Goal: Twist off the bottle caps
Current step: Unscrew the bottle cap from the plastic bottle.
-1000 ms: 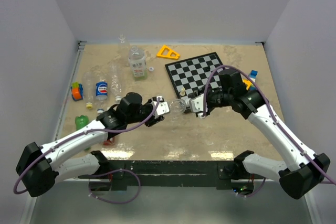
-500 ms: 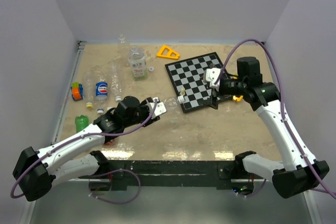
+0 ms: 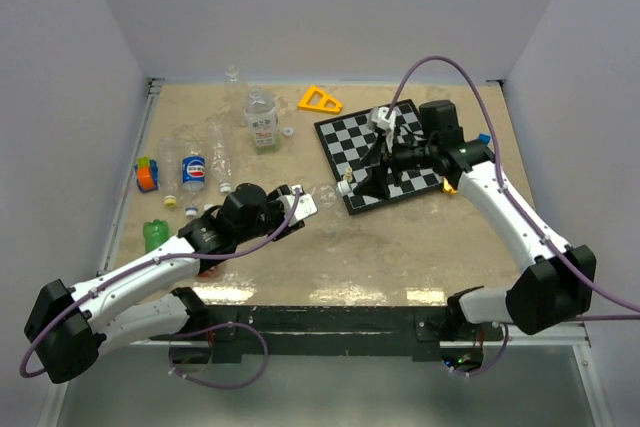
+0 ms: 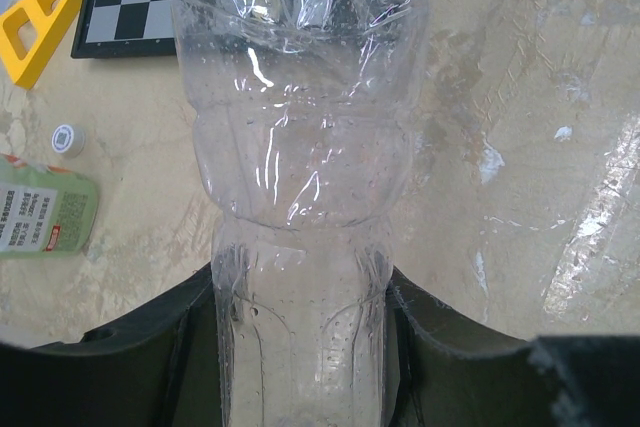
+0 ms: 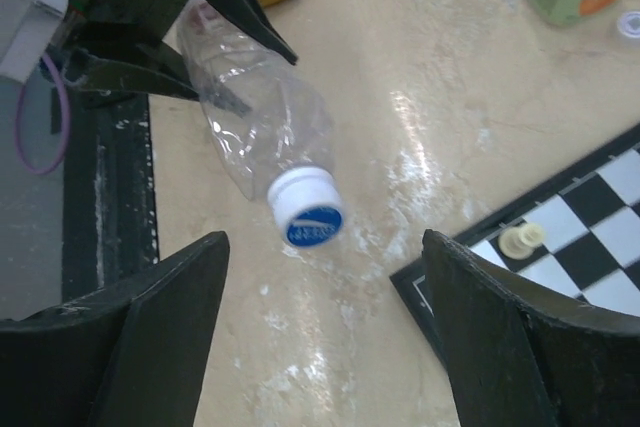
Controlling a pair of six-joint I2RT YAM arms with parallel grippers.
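left gripper [image 4: 300, 307] is pinching the body of a clear bottle [image 4: 300, 147], a bit left of centre in the top view, neck pointing toward the chessboard [image 3: 350, 137]. its white cap [image 5: 305, 215] with a blue top is on the neck. right gripper [image 5: 322, 247] is over the chessboard, jaws spread, nothing between them.

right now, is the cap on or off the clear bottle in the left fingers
On: the right wrist view shows the white cap seated on the clear bottle.
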